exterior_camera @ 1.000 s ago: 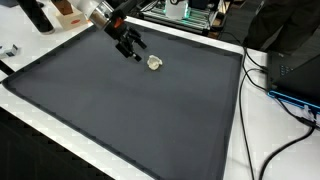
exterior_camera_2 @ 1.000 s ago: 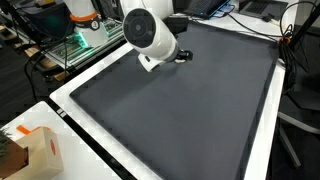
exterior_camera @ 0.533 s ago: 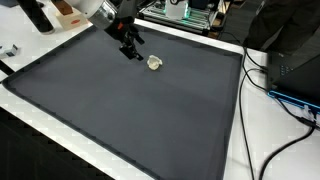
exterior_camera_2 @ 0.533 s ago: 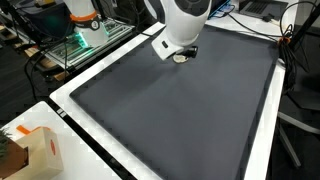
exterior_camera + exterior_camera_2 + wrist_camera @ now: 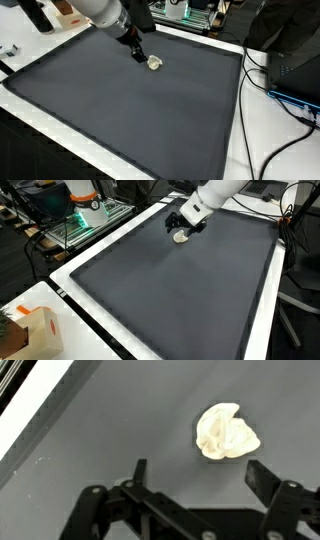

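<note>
A small crumpled wad of white paper (image 5: 226,432) lies on the dark grey mat (image 5: 120,115), towards the mat's far edge in an exterior view (image 5: 154,63) – nothing is touching it. In the wrist view it sits just ahead of the gripper (image 5: 200,470), a little to the side of the middle line between the two black fingers (image 5: 140,468), with bare mat all around it.

The gripper's jaws stand wide apart and hold nothing. In both exterior views the gripper (image 5: 137,55) hangs just beside the wad, well above the mat; seen from the opposite side, its black fingers point down next to the pale lump (image 5: 181,237) – near it, but apart.

The mat covers most of a white table (image 5: 240,115), whose edge shows as a pale border round it. Black cables (image 5: 285,95) trail over the table's side. At the near corner in an exterior view stands a cardboard box (image 5: 32,330).
</note>
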Action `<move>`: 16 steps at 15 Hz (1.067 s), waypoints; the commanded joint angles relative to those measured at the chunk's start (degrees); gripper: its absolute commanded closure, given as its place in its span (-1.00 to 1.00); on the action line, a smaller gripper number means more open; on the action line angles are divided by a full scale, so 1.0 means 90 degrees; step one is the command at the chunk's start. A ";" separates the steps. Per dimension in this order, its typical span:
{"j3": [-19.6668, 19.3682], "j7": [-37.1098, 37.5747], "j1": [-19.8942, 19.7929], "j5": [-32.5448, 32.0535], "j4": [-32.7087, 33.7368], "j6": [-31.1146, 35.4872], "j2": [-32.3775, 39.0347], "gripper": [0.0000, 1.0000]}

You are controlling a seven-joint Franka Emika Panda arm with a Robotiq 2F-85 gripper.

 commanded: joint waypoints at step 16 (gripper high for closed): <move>0.0150 0.0387 0.2201 -0.3898 0.1947 -0.1509 0.1454 -1.00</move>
